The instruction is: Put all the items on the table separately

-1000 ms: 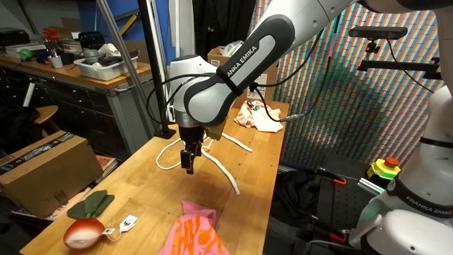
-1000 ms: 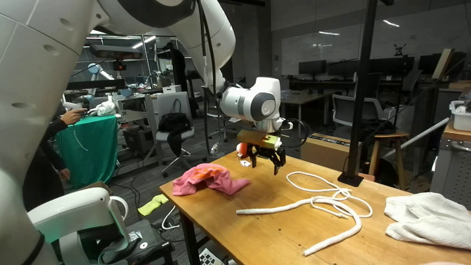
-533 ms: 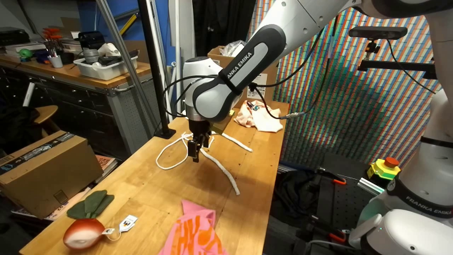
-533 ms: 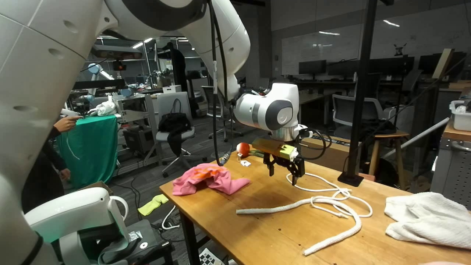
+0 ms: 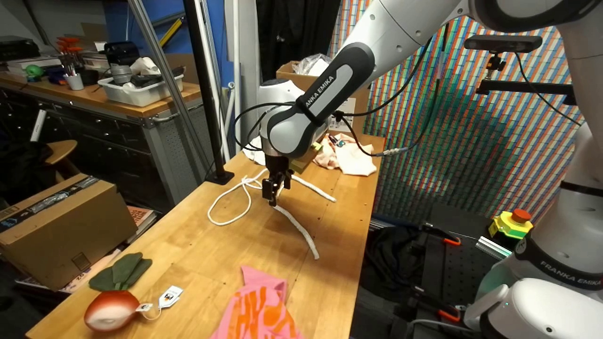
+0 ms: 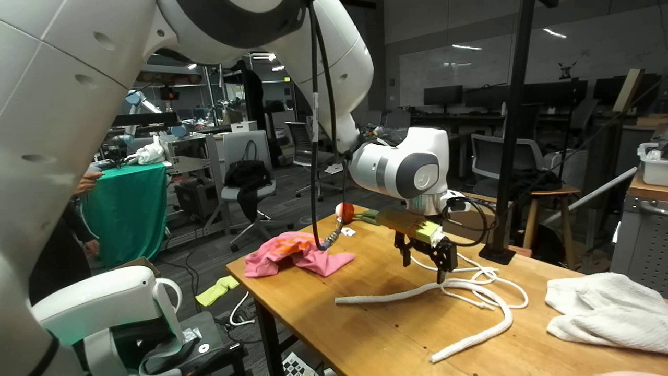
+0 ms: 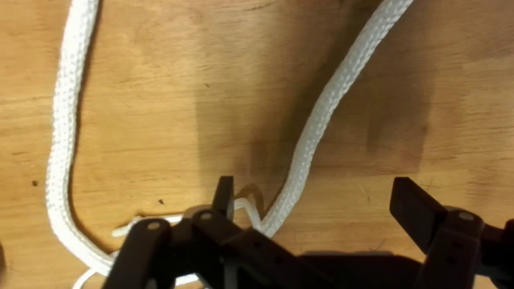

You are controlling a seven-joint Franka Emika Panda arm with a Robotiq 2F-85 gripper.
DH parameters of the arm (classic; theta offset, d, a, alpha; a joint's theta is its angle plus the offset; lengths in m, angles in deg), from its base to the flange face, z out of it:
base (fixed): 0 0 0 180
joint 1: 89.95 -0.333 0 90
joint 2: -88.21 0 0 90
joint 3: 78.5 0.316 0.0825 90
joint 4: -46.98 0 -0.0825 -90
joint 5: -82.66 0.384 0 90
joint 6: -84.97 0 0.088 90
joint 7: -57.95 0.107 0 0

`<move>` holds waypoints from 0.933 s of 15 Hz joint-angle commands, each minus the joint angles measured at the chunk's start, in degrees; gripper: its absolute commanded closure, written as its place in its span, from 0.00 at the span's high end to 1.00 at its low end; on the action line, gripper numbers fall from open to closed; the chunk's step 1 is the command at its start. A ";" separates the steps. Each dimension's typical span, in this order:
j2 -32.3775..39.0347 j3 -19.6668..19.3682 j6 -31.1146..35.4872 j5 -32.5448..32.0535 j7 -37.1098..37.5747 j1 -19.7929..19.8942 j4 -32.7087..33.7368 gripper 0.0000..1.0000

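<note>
Long wooden table (image 5: 198, 254) in both exterior views; arm (image 6: 396, 162) reaches over the middle of the tabletop. Pink cloth (image 6: 292, 256), orange print showing, sits bunched at the tabletop's left corner in an exterior view. White cloth (image 6: 608, 313) lies along the back edge there, partly cut off by the frame. Pale cloth (image 5: 351, 157) is crumpled at the far right corner in an exterior view. Rope (image 7: 64, 120), thick and white, curves mid-tabletop, both ends toward that view's right edge. Cord (image 7: 168, 219), thin and white, is looped between the rope and the left edge, touching the rope; knotting unclear. Gripper (image 7: 315, 200) hangs over the rope, fingers (image 7: 417, 212) spread wide; wrist view has the rope running between them, contact can't be told. Green leaves of a toy vegetable lie by the left edge, close to the near left corner. Its body, red-orange with a pale patch, is joined to them. Small white tag (image 5: 170, 296) lies just beside the toy, on a string.
</note>
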 commanded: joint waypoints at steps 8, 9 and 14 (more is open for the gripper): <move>2.67 -1.94 1.55 -0.90 1.39 4.19 2.93 1.00; 2.85 -1.79 1.57 -0.76 0.97 4.69 3.16 1.00; 4.90 -1.39 1.17 -0.14 -0.20 6.72 5.58 1.00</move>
